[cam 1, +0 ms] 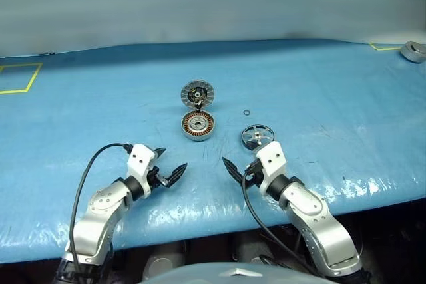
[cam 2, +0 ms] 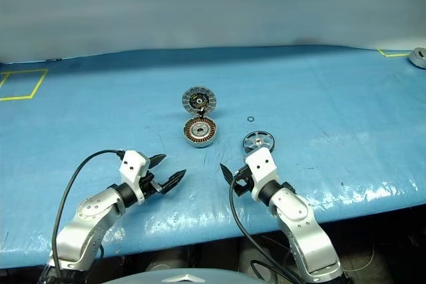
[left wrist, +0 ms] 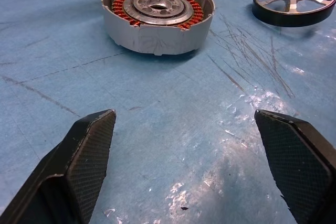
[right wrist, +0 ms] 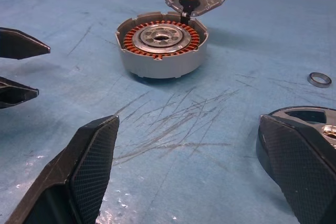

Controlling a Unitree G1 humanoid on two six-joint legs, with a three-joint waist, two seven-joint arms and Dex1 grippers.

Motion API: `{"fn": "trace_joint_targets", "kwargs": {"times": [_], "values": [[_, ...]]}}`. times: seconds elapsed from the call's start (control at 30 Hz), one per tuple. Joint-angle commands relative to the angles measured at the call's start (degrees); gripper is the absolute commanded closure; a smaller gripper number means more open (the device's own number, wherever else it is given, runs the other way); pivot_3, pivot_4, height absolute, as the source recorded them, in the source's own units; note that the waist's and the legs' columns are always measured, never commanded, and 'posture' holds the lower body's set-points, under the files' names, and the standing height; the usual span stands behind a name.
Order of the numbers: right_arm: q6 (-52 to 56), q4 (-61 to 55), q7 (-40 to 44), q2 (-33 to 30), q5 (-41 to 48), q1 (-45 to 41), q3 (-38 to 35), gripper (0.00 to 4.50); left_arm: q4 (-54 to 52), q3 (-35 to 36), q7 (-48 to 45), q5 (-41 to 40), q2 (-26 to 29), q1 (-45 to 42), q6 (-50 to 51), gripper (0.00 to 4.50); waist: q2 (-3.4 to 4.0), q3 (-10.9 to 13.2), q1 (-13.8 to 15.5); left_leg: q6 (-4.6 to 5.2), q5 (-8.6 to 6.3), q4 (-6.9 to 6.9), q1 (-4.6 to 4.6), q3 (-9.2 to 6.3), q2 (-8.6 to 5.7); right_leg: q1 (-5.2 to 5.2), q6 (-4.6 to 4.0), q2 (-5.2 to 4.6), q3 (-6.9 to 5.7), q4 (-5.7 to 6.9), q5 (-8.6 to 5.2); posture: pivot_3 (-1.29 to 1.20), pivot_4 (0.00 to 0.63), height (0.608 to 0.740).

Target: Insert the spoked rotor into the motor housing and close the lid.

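The motor housing [cam 1: 198, 126], a silver-grey cup with copper windings, sits mid-table. Its lid [cam 1: 197, 93] stands upright on the hinge at the housing's far side, inner face toward me. To the housing's right the spoked rotor [cam 1: 257, 136] lies flat on the blue table, dark rim and silver spokes up. My left gripper [cam 1: 170, 161] hovers open in front of the housing and to its left, nothing between its fingers [left wrist: 92, 145]. My right gripper [cam 1: 243, 157] is open and empty too, just short of the rotor [right wrist: 310, 124], one finger [right wrist: 296, 166] overlapping the rotor's rim in the right wrist view.
A tiny silver-grey ring [cam 1: 247, 113] lies behind the rotor. Yellow tape marks [cam 1: 20, 78] a square at the far left, and a grey round part [cam 1: 413, 51] sits at the far right corner. The table's front edge [cam 1: 200, 231] runs under both arms.
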Motion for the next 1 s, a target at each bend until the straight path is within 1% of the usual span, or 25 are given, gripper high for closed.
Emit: {"fn": "trace_joint_targets", "kwargs": {"times": [0.03,1.0], "values": [[-1.2,-0.9,0.0,0.5,0.1,-0.6,-0.1,0.02,-2.9,0.8,1.0,0.1,-0.1,0.0,0.3,0.0,0.0,0.0,0.0,0.0,0.0,0.0,0.0,0.0,0.0,0.0,0.0,0.0,0.0,0.0,0.0,0.0,0.15,0.74],[-0.9,-1.0,0.8,0.8,-0.5,-0.3,0.4,0.02,-0.5,0.3,0.3,1.2,0.1,-0.2,-0.9,0.0,0.0,0.0,0.0,0.0,0.0,0.0,0.0,0.0,0.0,0.0,0.0,0.0,0.0,0.0,0.0,0.0,0.15,0.74]]}}
